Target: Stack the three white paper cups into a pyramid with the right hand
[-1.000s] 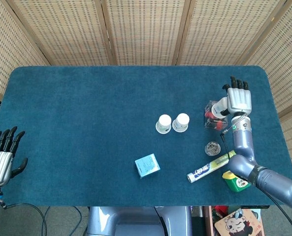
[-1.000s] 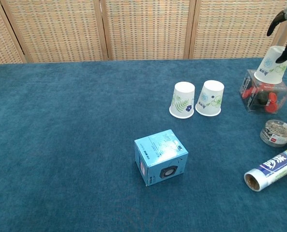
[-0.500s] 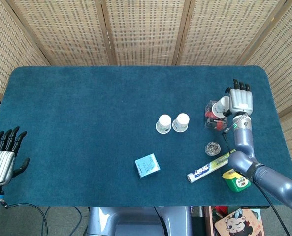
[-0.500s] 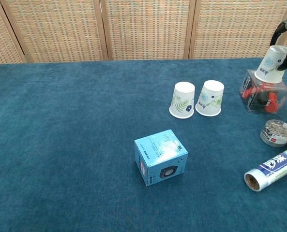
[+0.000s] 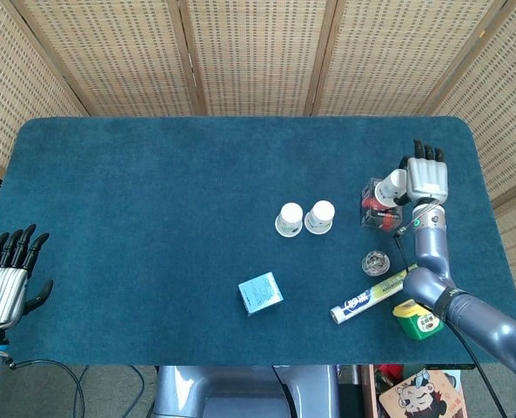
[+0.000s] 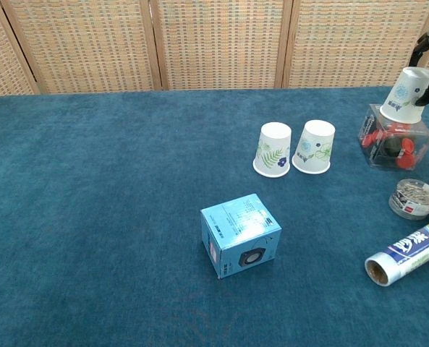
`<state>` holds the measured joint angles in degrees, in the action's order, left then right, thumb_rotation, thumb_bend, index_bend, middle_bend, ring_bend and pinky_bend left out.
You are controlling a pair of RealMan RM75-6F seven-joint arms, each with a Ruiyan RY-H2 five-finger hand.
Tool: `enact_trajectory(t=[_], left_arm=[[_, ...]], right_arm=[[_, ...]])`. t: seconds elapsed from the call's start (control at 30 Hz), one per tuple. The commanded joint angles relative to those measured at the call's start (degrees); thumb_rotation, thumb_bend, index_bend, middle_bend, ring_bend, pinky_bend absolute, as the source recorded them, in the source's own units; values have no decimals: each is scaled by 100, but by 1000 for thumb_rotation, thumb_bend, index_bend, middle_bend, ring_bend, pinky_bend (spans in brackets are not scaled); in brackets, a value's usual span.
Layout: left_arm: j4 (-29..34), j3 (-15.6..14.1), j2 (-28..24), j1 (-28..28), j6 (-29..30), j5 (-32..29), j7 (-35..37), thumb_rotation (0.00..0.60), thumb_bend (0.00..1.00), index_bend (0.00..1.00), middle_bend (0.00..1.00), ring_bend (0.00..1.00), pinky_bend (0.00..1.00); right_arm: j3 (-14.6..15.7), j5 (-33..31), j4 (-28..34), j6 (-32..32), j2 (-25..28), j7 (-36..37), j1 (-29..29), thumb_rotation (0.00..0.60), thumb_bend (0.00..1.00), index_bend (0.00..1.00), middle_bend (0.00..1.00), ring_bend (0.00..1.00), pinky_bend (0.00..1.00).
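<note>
Two upside-down white paper cups (image 5: 290,219) (image 5: 320,217) stand side by side at the table's middle, touching or nearly so; the chest view shows them as the left cup (image 6: 273,149) and the right cup (image 6: 315,147). The third cup (image 6: 406,95) is upside down over a clear box (image 6: 388,144) at the right. My right hand (image 5: 425,178) grips this cup (image 5: 388,190) near its top, with dark fingers (image 6: 419,53) curled around it. My left hand (image 5: 5,279) hangs off the table's left edge, its fingers apart and holding nothing.
A light blue carton (image 6: 240,233) stands in front of the cup pair. A round tin of clips (image 6: 414,197) and a lying roll (image 6: 406,249) are at the front right. A green item (image 5: 418,320) sits at the table's near right edge.
The right hand's fingers have closed in around the third cup, which shifted slightly. The left hand and the two middle cups stayed put.
</note>
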<state>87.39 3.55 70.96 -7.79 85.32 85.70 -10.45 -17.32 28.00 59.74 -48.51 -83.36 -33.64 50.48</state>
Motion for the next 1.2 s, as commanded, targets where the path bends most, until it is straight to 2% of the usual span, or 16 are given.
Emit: enact_trajectory(t=[0.03,0.27,0.83,1.2], left_arm=[[4,-4,4,-5,-1,12,-12,600,354,81,0,0,0],[15,-8,5,-7,1,17,-20,600,354,81,0,0,0],[-12,-24,22,-35,-64,10,8,600,354,81,0,0,0],[39,-52,0,-24,-16,83,14,600,353,81,0,0,0]], right_arm=[[-7,-10,-16,16,8,4,-5,600,132,414,0,0,0],[-4,-13,15,31,28,18,-37,600,133,478,0,0,0],[-14,8,436,-222,198,-124,-52,600,132,496,0,0,0],[-97,178,1667,-801,758,-282,-129,600,133,502,0,0,0]])
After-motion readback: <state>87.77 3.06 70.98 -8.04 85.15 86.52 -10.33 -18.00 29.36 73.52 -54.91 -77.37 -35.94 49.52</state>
